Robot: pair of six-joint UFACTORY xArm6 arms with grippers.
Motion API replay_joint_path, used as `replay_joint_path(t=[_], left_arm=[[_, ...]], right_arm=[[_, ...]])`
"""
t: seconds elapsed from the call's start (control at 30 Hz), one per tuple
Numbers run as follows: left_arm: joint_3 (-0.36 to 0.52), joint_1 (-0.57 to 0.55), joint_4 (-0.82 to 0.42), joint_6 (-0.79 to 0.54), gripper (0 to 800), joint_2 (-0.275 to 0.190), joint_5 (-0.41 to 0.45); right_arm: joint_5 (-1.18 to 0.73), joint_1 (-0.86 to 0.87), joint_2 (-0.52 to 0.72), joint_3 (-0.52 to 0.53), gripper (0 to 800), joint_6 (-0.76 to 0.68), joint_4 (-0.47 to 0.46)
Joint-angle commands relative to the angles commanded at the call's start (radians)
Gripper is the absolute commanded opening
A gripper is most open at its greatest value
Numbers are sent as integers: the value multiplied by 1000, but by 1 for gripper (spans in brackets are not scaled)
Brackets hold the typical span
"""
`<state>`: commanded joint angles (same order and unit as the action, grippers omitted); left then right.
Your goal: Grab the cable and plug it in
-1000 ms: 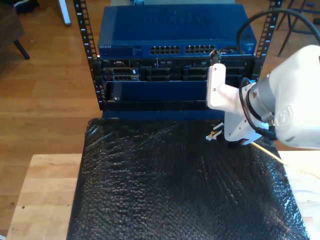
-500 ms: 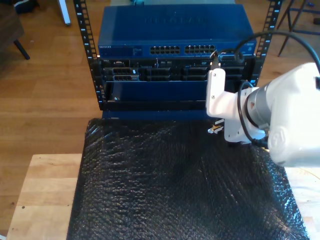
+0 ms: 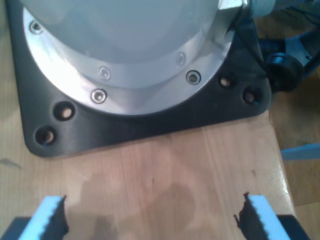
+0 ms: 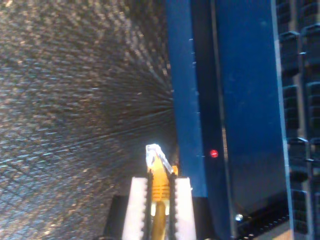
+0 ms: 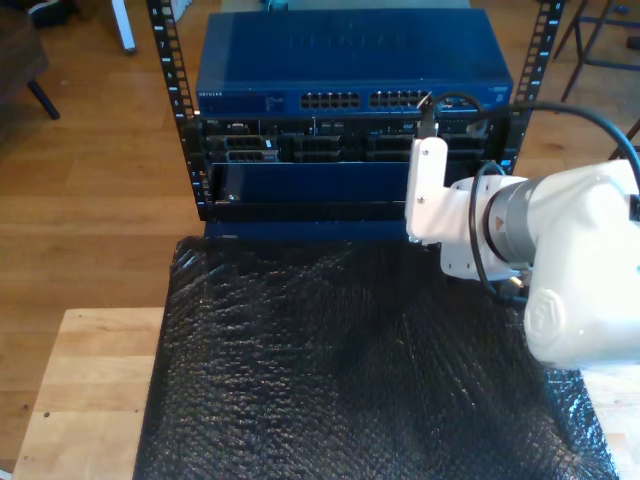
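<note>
No legible text: embossed lettering on the blue network switch (image 5: 350, 50) lid is too faint to read.

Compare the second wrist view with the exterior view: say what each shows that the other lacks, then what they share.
Second wrist view alone: my second gripper shut on the cable, its clear plug pointing past the fingertips, and a small red light on the blue panel.

Exterior view alone: the white arm, the rows of ports on the top unit, and the wooden floor.

Both: the black mat and the blue rack equipment.
</note>
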<state>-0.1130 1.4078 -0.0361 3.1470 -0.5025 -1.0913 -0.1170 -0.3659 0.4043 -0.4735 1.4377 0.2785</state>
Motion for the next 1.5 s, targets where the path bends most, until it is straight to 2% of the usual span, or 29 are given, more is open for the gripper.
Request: replay_joint_path(t=[0.17,0.5,0.83,1.03,1.33,1.5], left_arm=[[0,0,0,0,800,0,0],[0,-2,0,0,800,0,0],[0,0,0,0,800,0,0],[0,0,0,0,800,0,0],[0,0,0,0,800,0,0],[0,0,0,0,800,0,0]], right_arm=[[75,-2,11,26,0,3,-5],[95,0,9,48,0,0,-46],[112,9,74,133,0,2,-51],[218,11,74,167,0,6,-52],[252,3,55,167,0,3,-52],[356,2,55,219,0,9,-61]])
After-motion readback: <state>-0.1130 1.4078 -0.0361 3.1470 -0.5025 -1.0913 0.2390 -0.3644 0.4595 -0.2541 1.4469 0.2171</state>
